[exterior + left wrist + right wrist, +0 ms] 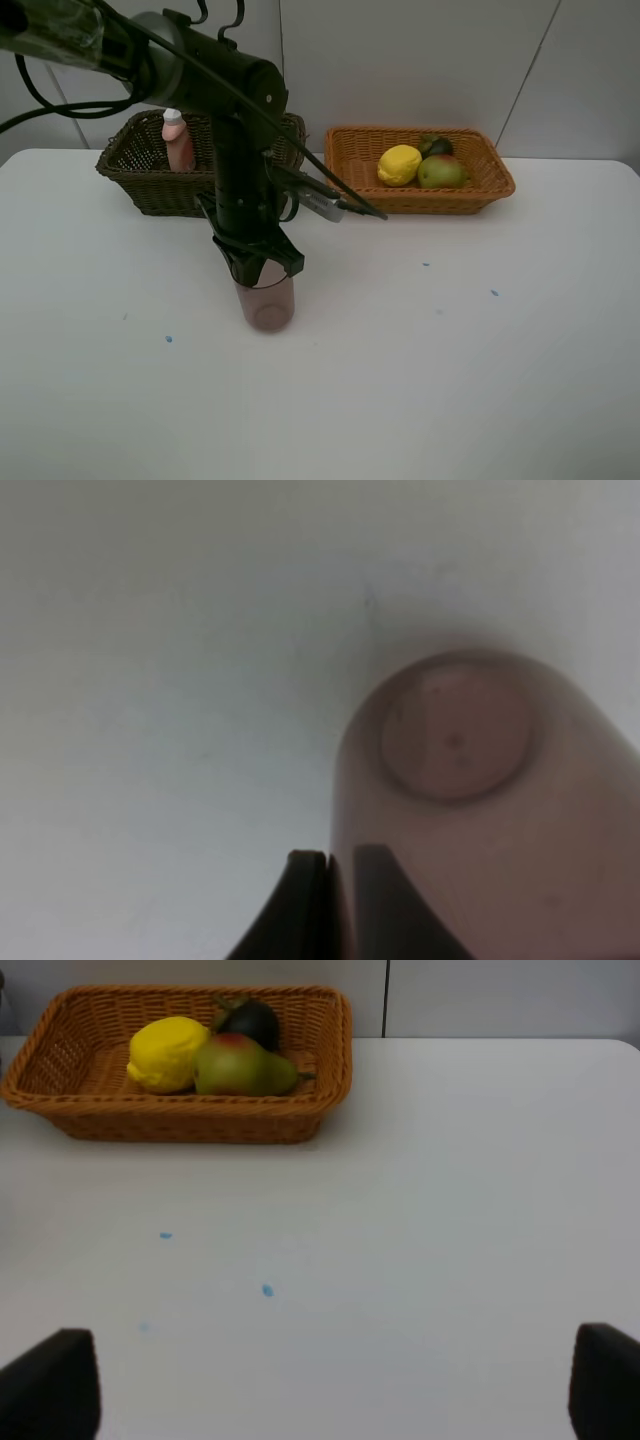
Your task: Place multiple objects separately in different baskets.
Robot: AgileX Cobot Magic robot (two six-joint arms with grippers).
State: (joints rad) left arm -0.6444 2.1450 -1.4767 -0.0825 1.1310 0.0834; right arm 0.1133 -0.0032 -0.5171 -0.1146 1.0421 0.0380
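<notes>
Now the left fingers (262, 272) pinch the rim of the mauve cup (268, 303), upright on the white surface (450, 380). Behind, the pink bottle (178, 140) stands in the dark basket (150, 185); lemon (399, 164), pear (441, 172) and mangosteen (436, 146) fill the orange basket (470, 198). Right fingers (330, 1385) gape wide, holding nothing.

A broad white desk (480, 380) with a matte top, marked by a few small blue specks (493, 293), fills the scene under soft, even light, and behind it stands a pale grey-white panelled wall (420, 60) crossed by thin dark seams.
</notes>
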